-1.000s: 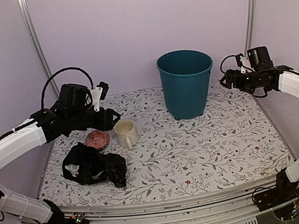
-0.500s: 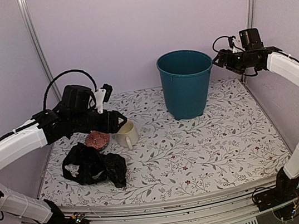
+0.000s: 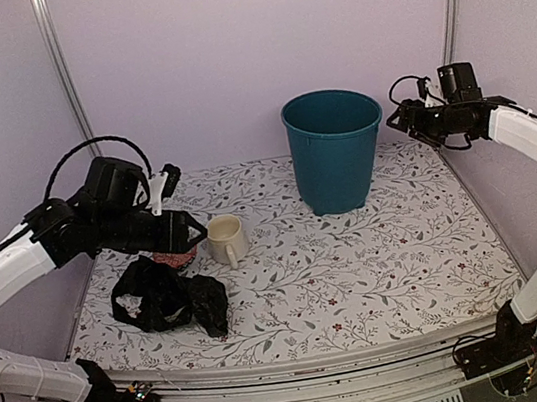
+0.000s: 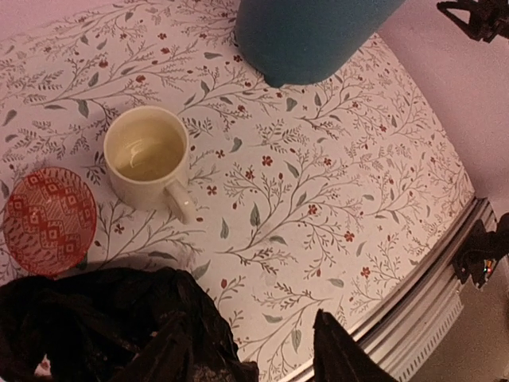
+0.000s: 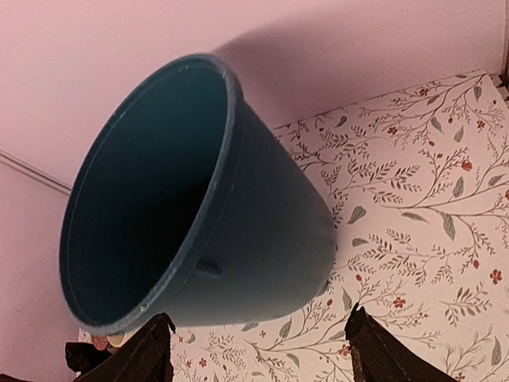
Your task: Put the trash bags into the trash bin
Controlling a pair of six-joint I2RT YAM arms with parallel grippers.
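Observation:
The trash bag (image 3: 167, 299) is a crumpled black glossy heap on the floral table at the near left; the left wrist view has it in the bottom left corner (image 4: 87, 318). My left gripper (image 3: 193, 235) hovers open just above and behind it, over the bag's edge (image 4: 250, 360), holding nothing. The trash bin (image 3: 335, 151) is a teal bucket standing upright at the back centre (image 4: 318, 32). My right gripper (image 3: 400, 122) hangs open and empty beside the bin's right rim, facing its side (image 5: 262, 354).
A cream mug (image 3: 226, 240) (image 4: 147, 155) stands right of a red patterned dish (image 4: 48, 219) that the left gripper partly covers from above. The table's metal front rail (image 4: 429, 310) runs close to the bag. Lilac walls and corner posts enclose the table.
The left gripper moved toward the front at about the same height, from over the mug toward the bag. The right gripper rose beside the bin's rim, then settled slightly lower.

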